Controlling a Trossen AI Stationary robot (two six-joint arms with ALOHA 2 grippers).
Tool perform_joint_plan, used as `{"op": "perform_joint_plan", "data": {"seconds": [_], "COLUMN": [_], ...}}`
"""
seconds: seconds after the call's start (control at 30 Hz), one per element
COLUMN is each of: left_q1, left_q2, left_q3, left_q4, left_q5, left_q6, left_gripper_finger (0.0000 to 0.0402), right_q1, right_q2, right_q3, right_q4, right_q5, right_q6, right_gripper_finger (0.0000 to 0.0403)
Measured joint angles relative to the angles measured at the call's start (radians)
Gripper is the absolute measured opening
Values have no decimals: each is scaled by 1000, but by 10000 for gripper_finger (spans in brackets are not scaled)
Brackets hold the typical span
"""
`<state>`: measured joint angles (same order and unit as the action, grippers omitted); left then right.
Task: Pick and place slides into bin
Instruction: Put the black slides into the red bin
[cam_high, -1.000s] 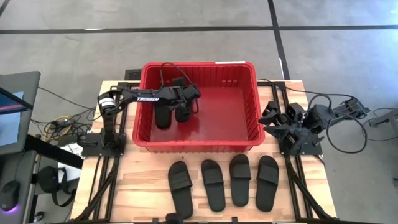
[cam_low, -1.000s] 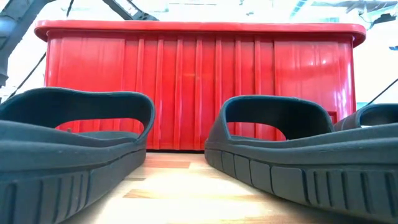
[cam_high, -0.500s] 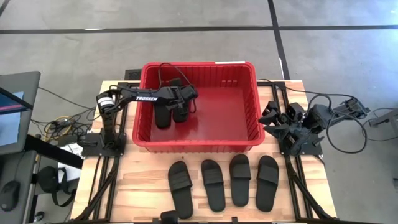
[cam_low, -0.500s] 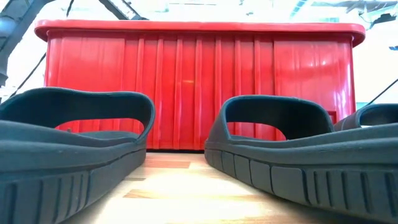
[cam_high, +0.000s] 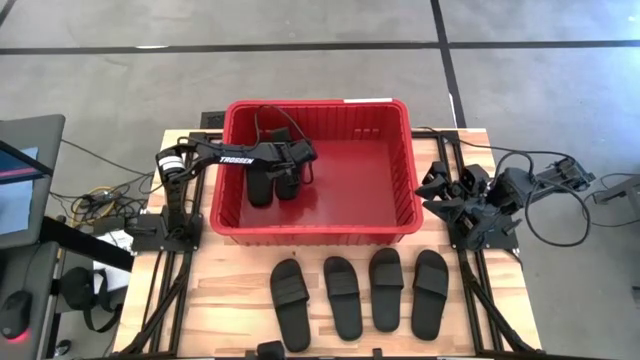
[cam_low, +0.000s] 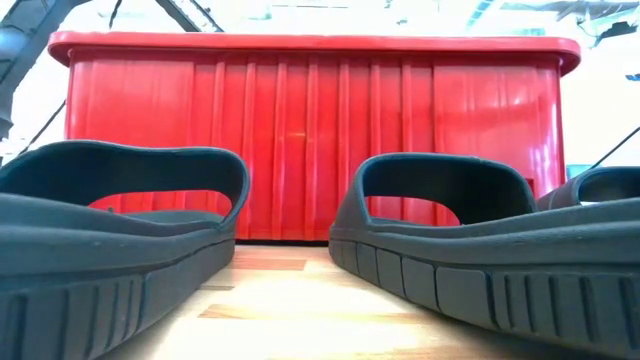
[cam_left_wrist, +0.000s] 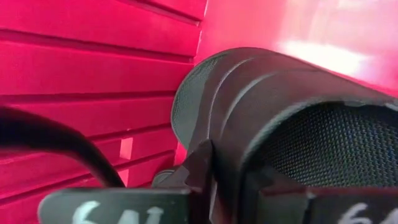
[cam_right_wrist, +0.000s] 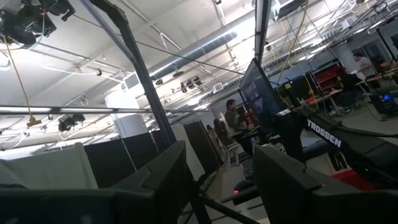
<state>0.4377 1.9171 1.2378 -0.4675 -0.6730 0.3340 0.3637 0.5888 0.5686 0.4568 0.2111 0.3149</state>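
Two black slides are inside the red bin (cam_high: 320, 104) at its left. One slide (cam_high: 260, 187) lies on the bin floor. The other slide (cam_high: 287, 180) is right beside it, under my left gripper (cam_high: 300, 160), which reaches in over the bin's left wall and is shut on it. In the left wrist view the slide (cam_left_wrist: 298, 106) fills the picture in front of the gripper (cam_left_wrist: 227, 177). Several more slides (cam_high: 345, 297) lie in a row on the table in front of the bin. My right gripper (cam_right_wrist: 217, 180) is open, raised at the table's right, and points up into the room. My left gripper pinches the front edge of the slide's strap (cam_left_wrist: 227, 149) between its two fingers. The fingers come slanting down from the table's left. The slide lies lengthwise beside the other one, low in the bin. Whether its sole rests on the bin floor I cannot tell.
The bin's near wall (cam_low: 310, 140) stands tall behind two slides (cam_low: 110, 230) (cam_low: 470, 240) close to the low camera. The right half of the bin floor (cam_high: 370, 175) is bare. Cables and arm frames line both table sides.
My left gripper has sunk a little and gone toward the bin's left wall, bringing the held slide close beside the one that lies there. The bin has slid slightly toward the table's left.
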Motion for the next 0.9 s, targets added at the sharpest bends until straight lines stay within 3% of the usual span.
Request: {"op": "perform_joint_plan", "data": {"seconds": [0.23, 0.67, 0.9], "left_q1": [-22, -32, -32], "left_q2": [2, 3, 3], "left_q3": [7, 73, 77], "left_q4": [-3, -77, -183], "left_q5": [-10, -18, 19], "left_q6": [23, 19, 2], "left_gripper_finger": [39, 145, 175], "right_q1": [0, 3, 3], "right_q2": [0, 0, 0], "right_q3": [0, 0, 0], "right_q4": [0, -1, -8], "right_q5": [0, -3, -4], "right_q6": [0, 0, 0], "right_gripper_finger": [173, 173, 173]}}
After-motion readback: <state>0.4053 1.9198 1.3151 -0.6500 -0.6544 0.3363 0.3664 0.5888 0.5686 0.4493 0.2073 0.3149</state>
